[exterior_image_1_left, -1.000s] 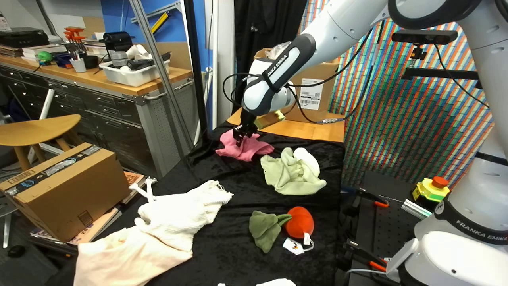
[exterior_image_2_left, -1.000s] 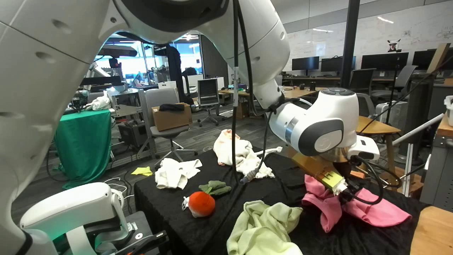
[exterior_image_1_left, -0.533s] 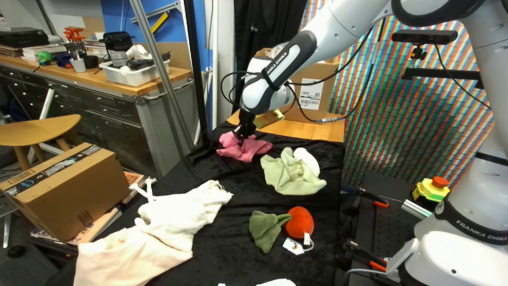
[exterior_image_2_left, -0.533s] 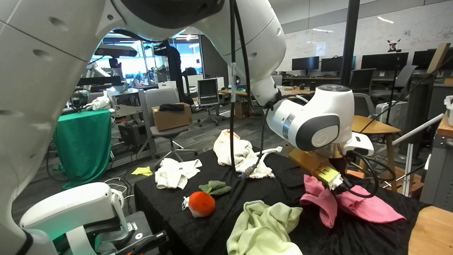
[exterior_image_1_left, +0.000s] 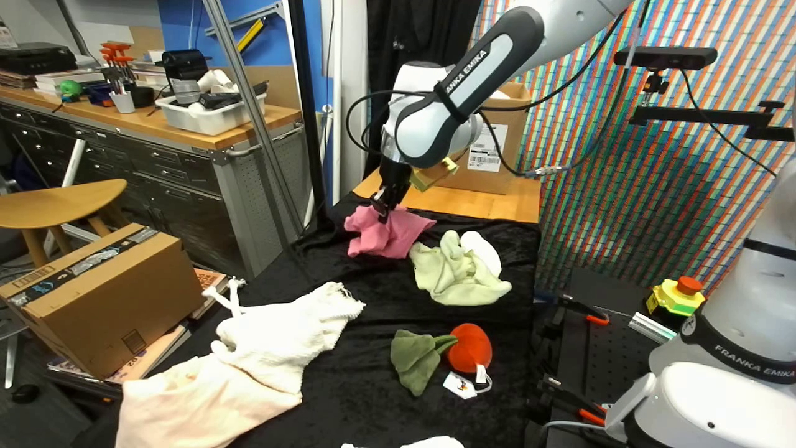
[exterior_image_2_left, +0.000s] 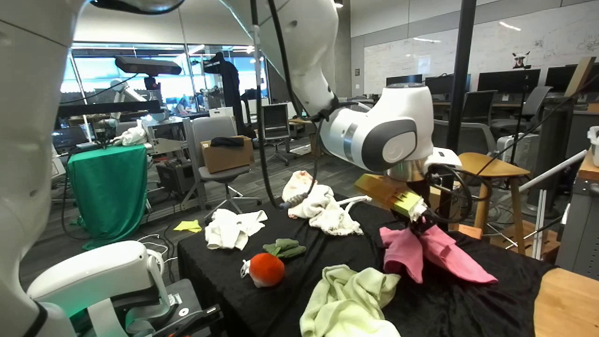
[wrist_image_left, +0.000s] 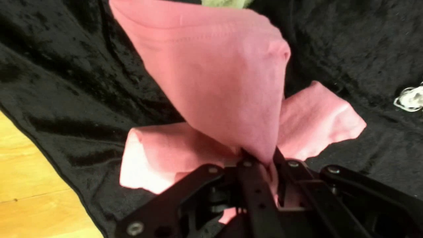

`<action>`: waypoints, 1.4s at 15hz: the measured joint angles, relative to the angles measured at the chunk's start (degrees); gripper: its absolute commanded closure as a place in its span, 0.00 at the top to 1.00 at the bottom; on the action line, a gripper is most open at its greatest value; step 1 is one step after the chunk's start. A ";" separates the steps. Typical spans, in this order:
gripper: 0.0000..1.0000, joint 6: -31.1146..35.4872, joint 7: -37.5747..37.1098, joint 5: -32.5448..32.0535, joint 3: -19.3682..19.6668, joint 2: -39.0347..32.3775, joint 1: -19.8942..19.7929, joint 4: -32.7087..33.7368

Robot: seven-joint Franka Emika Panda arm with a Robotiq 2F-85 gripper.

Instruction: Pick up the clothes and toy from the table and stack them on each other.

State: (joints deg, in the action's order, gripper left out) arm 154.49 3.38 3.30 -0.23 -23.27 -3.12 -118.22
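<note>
My gripper (wrist_image_left: 263,158) is shut on a pink garment (wrist_image_left: 218,72), pinching a gathered fold. In an exterior view the pink garment (exterior_image_2_left: 451,255) hangs in a peak under the gripper (exterior_image_2_left: 418,227), its lower folds low over the black table (exterior_image_1_left: 354,379). Beside it lies a crumpled pale yellow-green garment (exterior_image_1_left: 457,277) with a white piece (exterior_image_1_left: 482,250) behind. The red toy (exterior_image_1_left: 469,350) with its paper tag sits close against an olive green cloth (exterior_image_1_left: 411,364). White (exterior_image_1_left: 286,323) and peach (exterior_image_1_left: 199,401) garments lie together. Another white garment (exterior_image_2_left: 235,229) rests near the table's edge.
A cardboard box (exterior_image_1_left: 106,298) stands beside the table, and another box (exterior_image_1_left: 488,140) sits behind the arm on a wooden surface (exterior_image_1_left: 479,205). An upright metal pole (exterior_image_1_left: 255,118) rises near the table's far corner. The arm's cable (exterior_image_2_left: 262,117) hangs over the table.
The jaws have come together on the pink garment. The gripper has lifted it and shifted toward the pale yellow-green garment's side, drawing the cloth into a peak. Other things stay put.
</note>
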 measured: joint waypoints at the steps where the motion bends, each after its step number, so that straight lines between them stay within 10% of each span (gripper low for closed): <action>1: 0.04 0.07 -0.62 -1.24 0.26 2.46 0.86 -2.17; 10: 0.05 -3.69 -13.40 -18.89 -1.69 18.09 11.16 -14.18; 21: 0.04 -12.50 -21.56 -21.13 -13.34 18.23 20.57 -5.53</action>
State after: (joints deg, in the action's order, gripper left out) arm 141.98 -18.18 -17.83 -13.57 -5.04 17.45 -123.75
